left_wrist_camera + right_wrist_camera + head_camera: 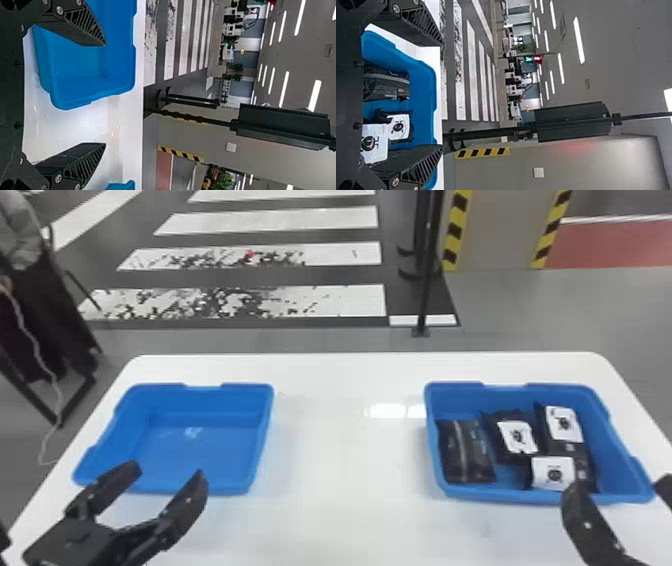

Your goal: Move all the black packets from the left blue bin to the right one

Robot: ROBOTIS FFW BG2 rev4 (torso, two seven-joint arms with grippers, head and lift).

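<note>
Left gripper [166, 470]: one, recorded at the near rim of the left blue bin [200, 452] in the head view; we found its two black fingers spread, with nothing pinched between them.

Right gripper [619, 485]: one, noted at the near side of the right blue bin [622, 455]; we saw its fingers likewise spread apart and holding nothing.

Black packets: we counted at least four, all inside the right blue bin. Item, a dark packet with a pale stripe [466, 452], lying along the bin's left side. Item, a middle packet with a white label [517, 437]. Item, a far packet with a white label [564, 425], to the right of the middle one. Item, a near packet with a white label [551, 474], close to the near wall.

Furnishings: we listed a white table [345, 490] under both bins and a black post [428, 290] beyond it.
</note>
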